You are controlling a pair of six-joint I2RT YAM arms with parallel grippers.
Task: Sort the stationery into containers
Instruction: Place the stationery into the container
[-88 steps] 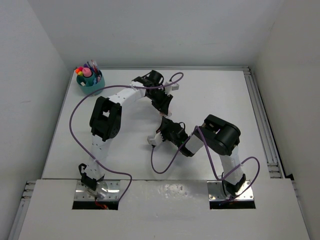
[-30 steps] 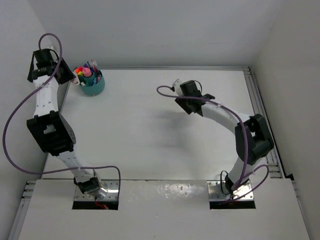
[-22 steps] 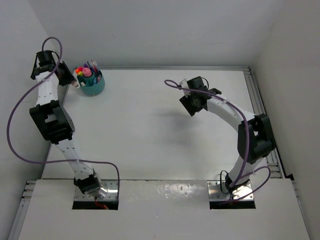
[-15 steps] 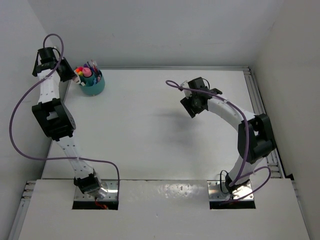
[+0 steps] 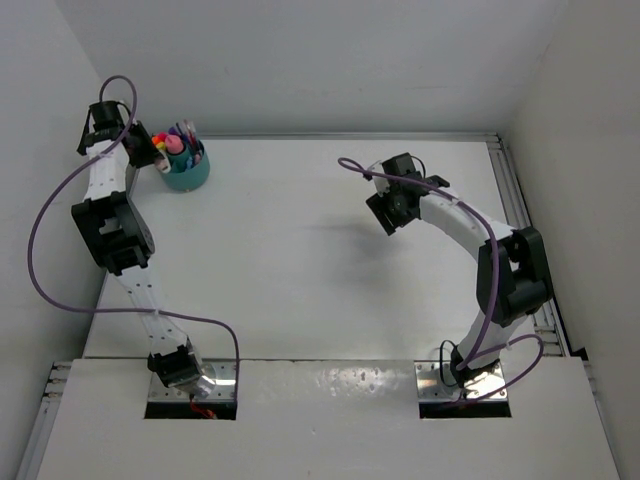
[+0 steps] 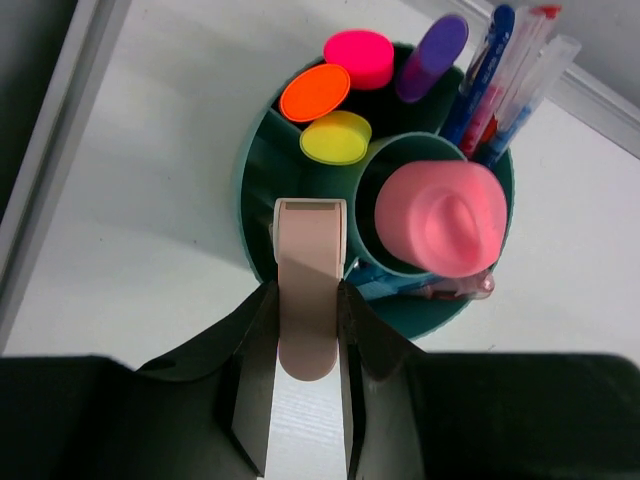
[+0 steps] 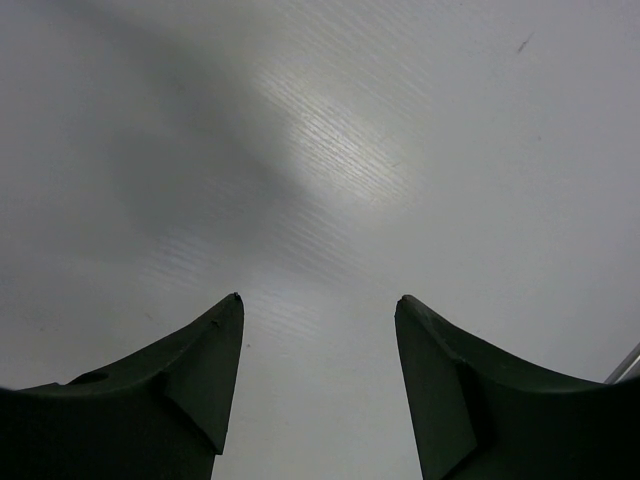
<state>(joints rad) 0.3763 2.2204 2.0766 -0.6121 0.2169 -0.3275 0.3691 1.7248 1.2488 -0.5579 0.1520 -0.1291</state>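
Nearest, the two arms rise from their bases at the front edge of the white table. The right arm bends up over the right half of the table, and the right tool hangs above bare surface with its fingers partly open and nothing between them.

Farther back, the left arm reaches up along the left wall to the far left corner. The left tool is closed to a narrow gap on a pale pink eraser, gripping it by its long sides. The eraser's free end points out over the near rim of the teal cup. Whether the eraser touches the cup cannot be told.

The cup stands in that far left corner of the table, close to the wall. A smaller round compartment sits inside it, and a pink tube stands upright there. In the ring around it, past the eraser's end, stand highlighters with yellow, orange, pink and purple ends. At the far right side of the cup lean the thin red and blue pens.
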